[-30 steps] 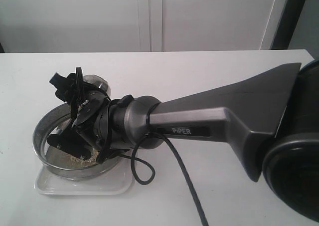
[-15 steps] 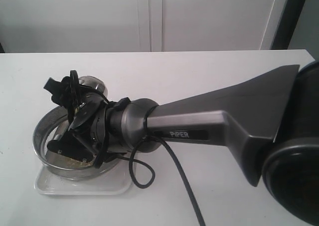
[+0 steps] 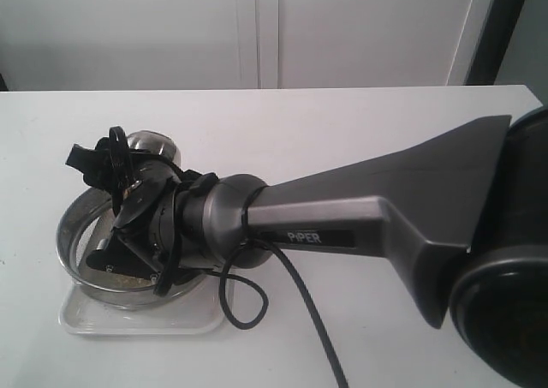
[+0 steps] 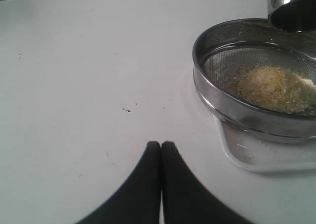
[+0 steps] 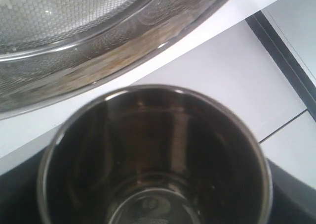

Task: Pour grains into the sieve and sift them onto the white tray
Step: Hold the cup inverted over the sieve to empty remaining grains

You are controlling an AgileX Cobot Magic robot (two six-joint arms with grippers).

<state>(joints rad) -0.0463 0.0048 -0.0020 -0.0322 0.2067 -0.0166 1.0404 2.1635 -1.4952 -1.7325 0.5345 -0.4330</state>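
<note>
The white surface point(image 3: 342, 122) fills most of the scene. My right arm point(image 3: 360, 204) stretches across it from the near right to the left. At the near left is the sieve point(image 3: 73, 234), a wide steel ring with a mesh bottom. It rests on the white tray point(image 3: 128, 324), whose near edge and corners stick out from under it. My right hand point(image 3: 120, 204) hangs over the sieve, clasped around the steel cup point(image 3: 154, 144). The cup is at the sieve's far rim with its mouth tipped toward the mesh, and its inside shows bare steel. My left hand point(image 4: 161, 147) is pressed together, fingertips touching, with nothing between them. It is over bare surface, well apart from the sieve. The grains point(image 4: 274, 88) lie heaped on the mesh inside the sieve, golden-yellow mixed with pale. A few specks are scattered on the exposed part of the tray.
</note>
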